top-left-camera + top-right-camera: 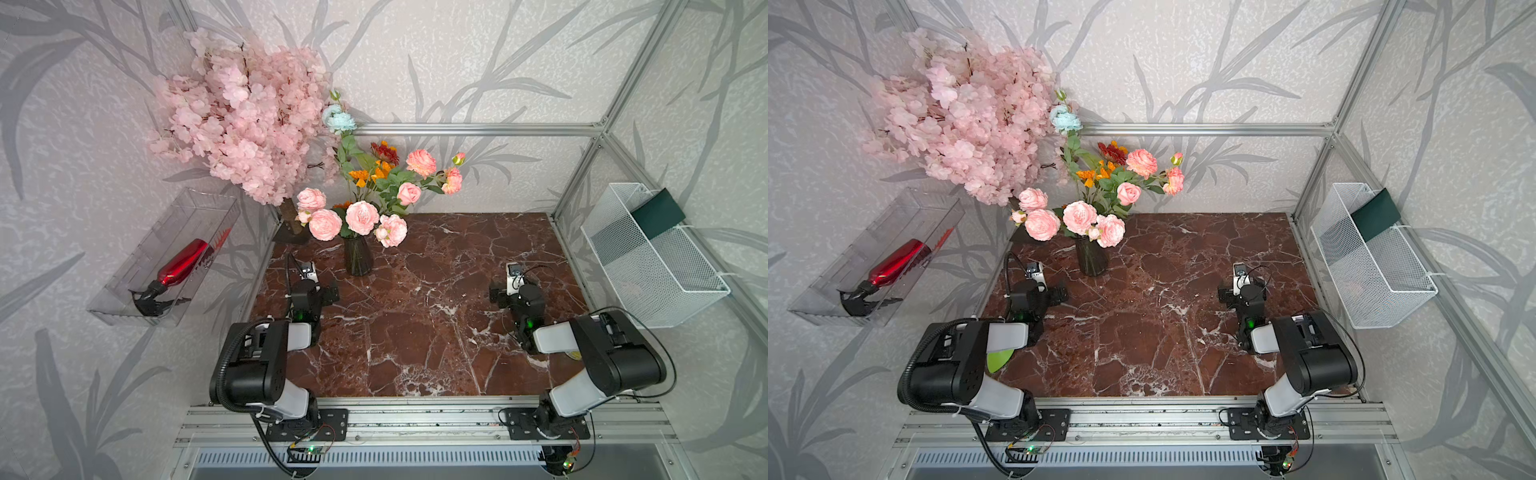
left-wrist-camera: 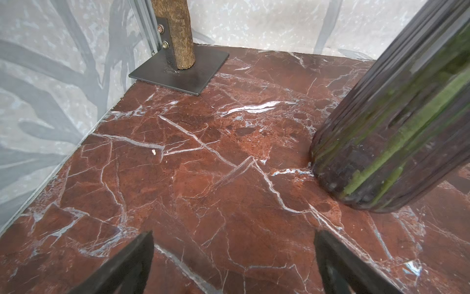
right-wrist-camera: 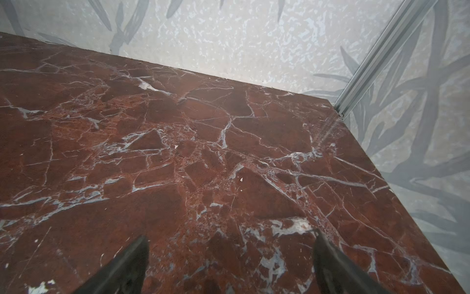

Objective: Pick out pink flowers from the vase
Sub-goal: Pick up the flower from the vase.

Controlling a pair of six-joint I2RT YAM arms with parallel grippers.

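The vase [image 1: 358, 255] is dark ribbed glass and stands on the marble table [image 1: 436, 324] at the back left, seen in both top views. It holds several pink flowers [image 1: 361, 217] on green stems, some low round the neck and some higher at the right [image 1: 420, 163]. My left gripper [image 2: 234, 233] is open and empty over bare marble. The vase [image 2: 396, 132] stands close beside it, not touching. My right gripper [image 3: 231, 234] is open and empty at the table's right side, far from the vase.
A pale-pink blossom tree [image 1: 245, 112] stands on a trunk [image 2: 178, 33] and a metal plate [image 2: 183, 73] in the back left corner. Orange flowers [image 1: 370, 172] and a blue flower [image 1: 338, 118] share the vase. A clear bin [image 1: 124, 307] holds a red spray bottle [image 1: 183, 262]. A white mesh basket [image 1: 648, 257] hangs on the right.
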